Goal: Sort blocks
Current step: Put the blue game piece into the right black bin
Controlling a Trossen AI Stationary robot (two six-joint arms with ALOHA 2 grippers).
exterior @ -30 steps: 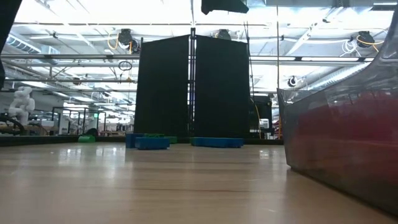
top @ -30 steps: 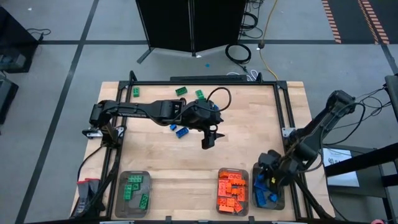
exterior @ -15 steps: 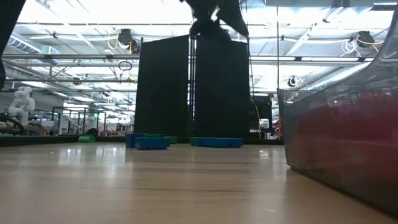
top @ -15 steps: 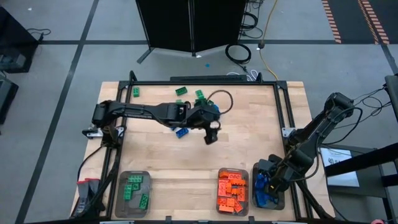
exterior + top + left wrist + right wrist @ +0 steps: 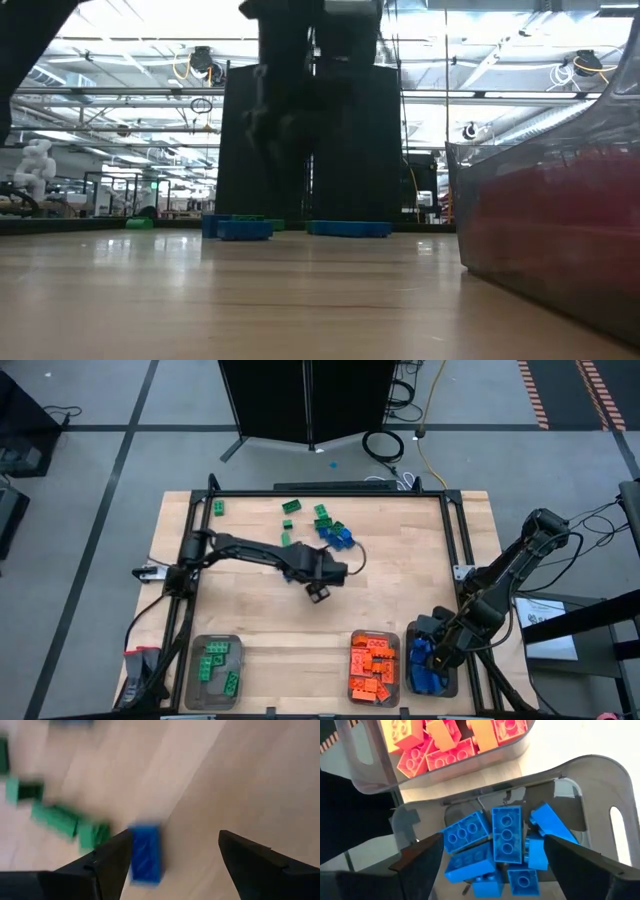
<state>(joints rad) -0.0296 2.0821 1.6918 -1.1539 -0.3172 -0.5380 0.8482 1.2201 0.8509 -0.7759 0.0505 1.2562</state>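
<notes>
Since the earlier frames the left pincer (image 5: 320, 593) has moved left over mid-tabletop and dropped lower; the right pincer (image 5: 430, 660) hovers above the blue tray (image 5: 449, 682) at the near right corner. Both pincers stand spread and empty. Loose blocks (image 5: 322, 513), green and blue, lie near the far edge; one blue block (image 5: 145, 852) sits just before the left fingers (image 5: 107, 860). Sorted blocks fill three near-edge trays: green tray (image 5: 193, 650), orange tray (image 5: 354, 640), and the blue tray.

The blocks are judged light, rigid and slick-sided; a grasp across the two long flat sides should hold best, since studs may tilt them.

The tabletop (image 5: 400, 590) is bare pale wood in a black frame; beyond it stand a dark partition (image 5: 300, 140) and an open workshop hall.
</notes>
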